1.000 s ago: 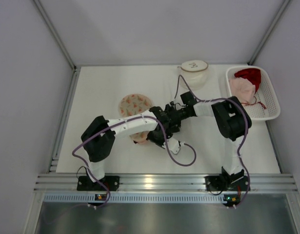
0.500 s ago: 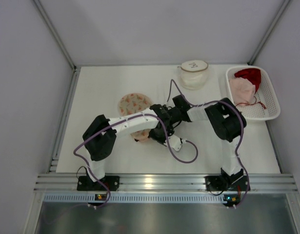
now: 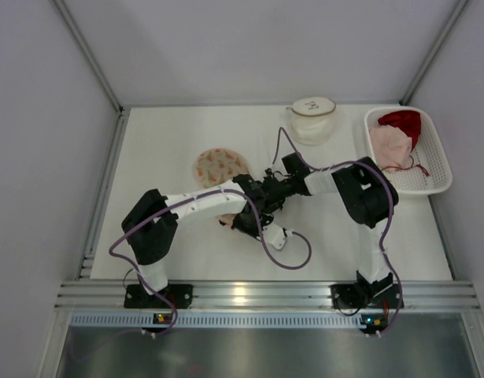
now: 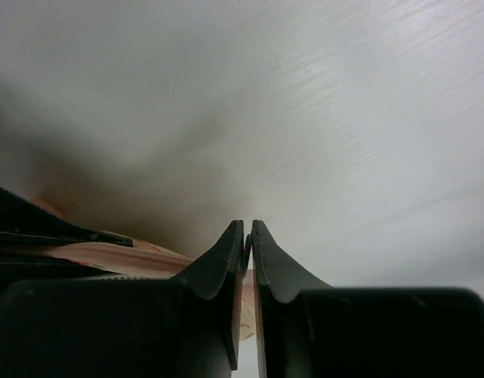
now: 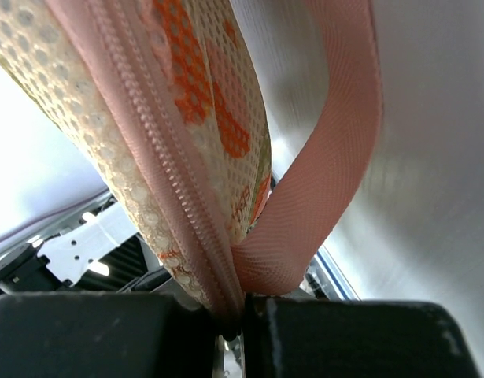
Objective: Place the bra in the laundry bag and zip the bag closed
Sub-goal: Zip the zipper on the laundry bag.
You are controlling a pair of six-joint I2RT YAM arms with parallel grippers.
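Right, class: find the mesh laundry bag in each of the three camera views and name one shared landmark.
Top external: laundry bag, left of centre on the white table.
Left wrist: a peach strip at lower left.
Right wrist: fills the upper left, zipper edge running to the bottom.
Shared landmark: that white table.

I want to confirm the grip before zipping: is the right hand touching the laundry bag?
Touching. The right wrist view shows the right hand shut on the laundry bag, its zipper seam pinched between the jaws.
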